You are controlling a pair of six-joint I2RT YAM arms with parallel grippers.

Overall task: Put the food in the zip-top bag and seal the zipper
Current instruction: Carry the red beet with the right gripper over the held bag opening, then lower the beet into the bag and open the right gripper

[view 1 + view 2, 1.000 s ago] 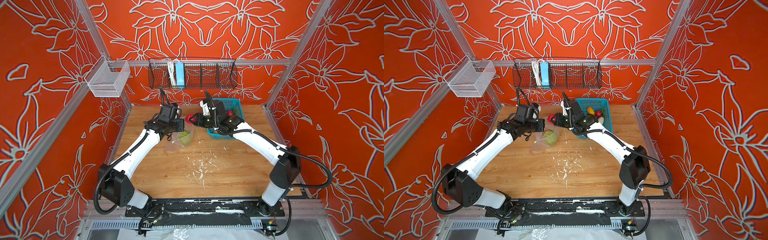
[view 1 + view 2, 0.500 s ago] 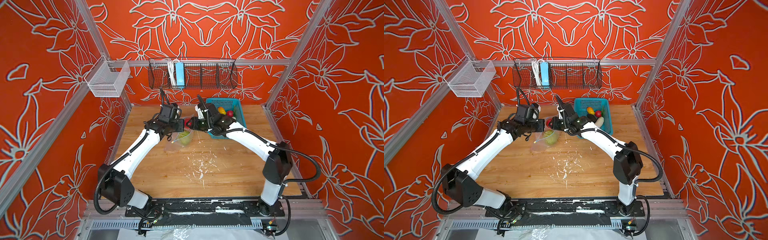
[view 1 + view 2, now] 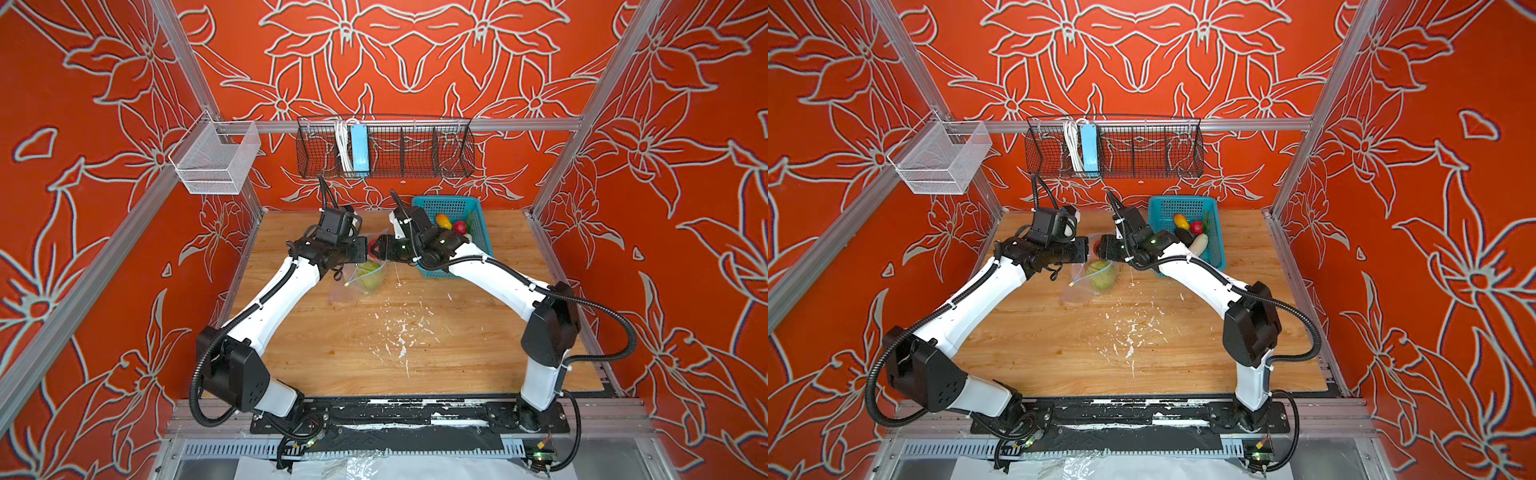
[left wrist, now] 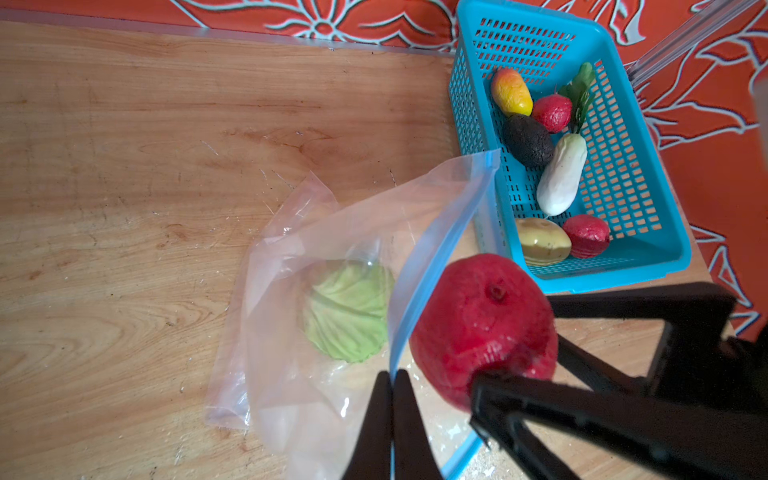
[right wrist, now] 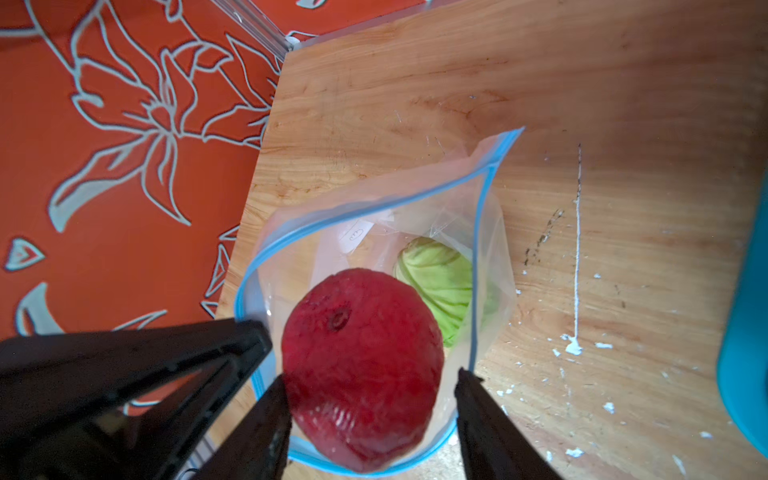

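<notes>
White label point(image 5: 356, 236) inside zip-top bag point(image 4: 291, 374): unreadable. Left pincer point(image 4: 392, 374) pinching zipper point(image 5: 357, 214). Right pincer point(image 5: 368, 378) shifting left off basket point(image 4: 469, 124), spreading wider around pomegranate point(image 5: 361, 353).

- Orange-red walls point(image 3: 415, 41) carry a pale grey outlined flower pattern.
- Light-brown grained wooden counter point(image 3: 374, 353) is flecked with white marks.
- Clear thin plastic zip-top bag point(image 4: 291, 374) is edged by a light-blue zipper strip point(image 4: 471, 203).
- Round toy cabbage point(image 4: 349, 316) is pale green and veined.
- Rounded toy pomegranate point(image 5: 361, 374) is deep red and glossy.
- Teal plastic lattice basket point(image 4: 648, 199) holds an orange-yellow toy mango point(image 4: 511, 91), a near-black toy avocado point(image 4: 528, 139) and a white toy radish point(image 4: 561, 174).
</notes>
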